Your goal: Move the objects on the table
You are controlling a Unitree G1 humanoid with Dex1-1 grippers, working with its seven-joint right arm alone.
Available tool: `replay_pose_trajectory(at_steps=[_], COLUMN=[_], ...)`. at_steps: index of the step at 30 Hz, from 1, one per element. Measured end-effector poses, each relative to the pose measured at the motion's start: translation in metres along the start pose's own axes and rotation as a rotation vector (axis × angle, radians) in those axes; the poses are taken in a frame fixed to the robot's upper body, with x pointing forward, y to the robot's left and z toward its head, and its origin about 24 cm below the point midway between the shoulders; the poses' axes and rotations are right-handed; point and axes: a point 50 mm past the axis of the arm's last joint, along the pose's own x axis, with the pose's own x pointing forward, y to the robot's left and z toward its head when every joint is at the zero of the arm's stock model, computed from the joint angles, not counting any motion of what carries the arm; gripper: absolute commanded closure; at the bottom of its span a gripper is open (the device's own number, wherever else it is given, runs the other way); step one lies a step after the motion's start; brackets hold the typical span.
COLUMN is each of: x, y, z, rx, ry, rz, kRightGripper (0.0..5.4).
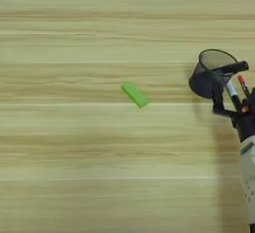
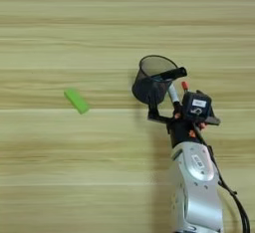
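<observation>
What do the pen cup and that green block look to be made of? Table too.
Pen cup: dark wire mesh, probably metal; the table shows through its wall. Green block: matte, uniformly coloured solid, maybe plastic or rubber; can't tell which. Table: light wood or wood-look laminate, judging by the straight grain stripes.

Desk or test-bench setting, as far as I am seeing; no walls or room are showing. The table [image 1: 74,167] of light yellowish wood with straight grain stripes is filling both views. Office-type things are sitting on it: a dark wire-mesh pen cup [image 2: 152,85], a black marker [image 2: 168,73] lying across its rim, a small green block [image 2: 76,100]. My silver forearm [image 2: 196,187] is pointing to a robot workstation.
</observation>
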Motion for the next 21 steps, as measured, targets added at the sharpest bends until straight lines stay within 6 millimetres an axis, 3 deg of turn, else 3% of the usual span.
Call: replay_pose_trajectory(at_steps=[9,21], x=[0.002,0.022], y=[0.002,0.006], z=[0.002,0.008], rx=[0.03,0.081], ry=[-0.013,-0.045], rz=[0.001,0.002], kRightGripper=[0.02,0.02])
